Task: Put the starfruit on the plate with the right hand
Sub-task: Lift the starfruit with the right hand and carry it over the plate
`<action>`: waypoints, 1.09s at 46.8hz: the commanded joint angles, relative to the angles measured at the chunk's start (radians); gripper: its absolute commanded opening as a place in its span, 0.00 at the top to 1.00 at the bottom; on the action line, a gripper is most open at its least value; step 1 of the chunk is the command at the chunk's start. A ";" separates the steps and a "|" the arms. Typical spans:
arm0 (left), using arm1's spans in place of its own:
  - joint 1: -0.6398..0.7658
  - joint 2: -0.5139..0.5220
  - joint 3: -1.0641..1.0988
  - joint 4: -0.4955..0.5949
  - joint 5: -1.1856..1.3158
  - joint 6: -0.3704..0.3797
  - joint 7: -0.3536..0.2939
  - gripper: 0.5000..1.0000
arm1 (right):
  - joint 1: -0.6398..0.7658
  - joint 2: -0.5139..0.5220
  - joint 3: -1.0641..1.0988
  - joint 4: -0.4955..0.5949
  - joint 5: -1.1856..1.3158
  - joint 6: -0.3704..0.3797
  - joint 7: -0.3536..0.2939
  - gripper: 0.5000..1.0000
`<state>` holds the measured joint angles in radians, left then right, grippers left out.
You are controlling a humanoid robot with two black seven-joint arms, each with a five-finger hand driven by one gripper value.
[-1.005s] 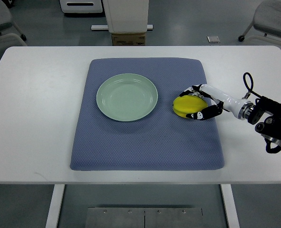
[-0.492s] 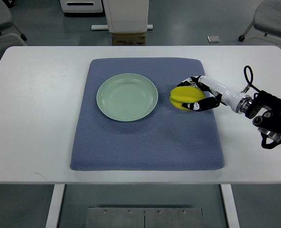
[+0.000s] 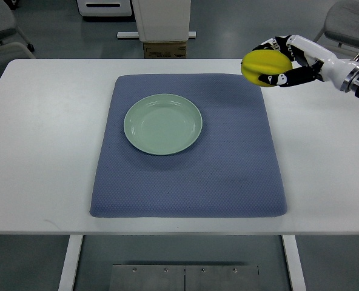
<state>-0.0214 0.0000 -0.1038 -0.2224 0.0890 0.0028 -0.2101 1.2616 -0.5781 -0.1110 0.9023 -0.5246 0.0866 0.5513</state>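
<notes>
Top view: right hand (image 3: 281, 60) (arm reaching leftward) grips starfruit (image 3: 264, 68) aloft.

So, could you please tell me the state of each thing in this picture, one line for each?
starfruit: held in the air, lifted off the mat, not on the plate.
right hand: fingers closed around the starfruit.
plate: empty, flat on the mat.
mat: spread flat on the table.
</notes>
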 commanded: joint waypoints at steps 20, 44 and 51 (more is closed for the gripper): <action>0.000 0.000 0.000 0.000 0.000 0.000 0.000 0.00 | -0.013 0.211 0.001 -0.042 0.008 -0.048 -0.047 1.00; 0.000 0.000 0.001 0.000 0.000 0.000 0.000 0.00 | -0.053 0.578 -0.004 -0.325 0.020 -0.057 -0.097 1.00; 0.000 0.000 0.000 0.000 0.000 0.000 0.000 0.00 | -0.090 0.578 -0.009 -0.373 0.018 -0.057 -0.105 1.00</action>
<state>-0.0212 0.0000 -0.1037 -0.2224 0.0889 0.0033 -0.2102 1.1858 -0.0005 -0.1178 0.5434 -0.5056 0.0289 0.4512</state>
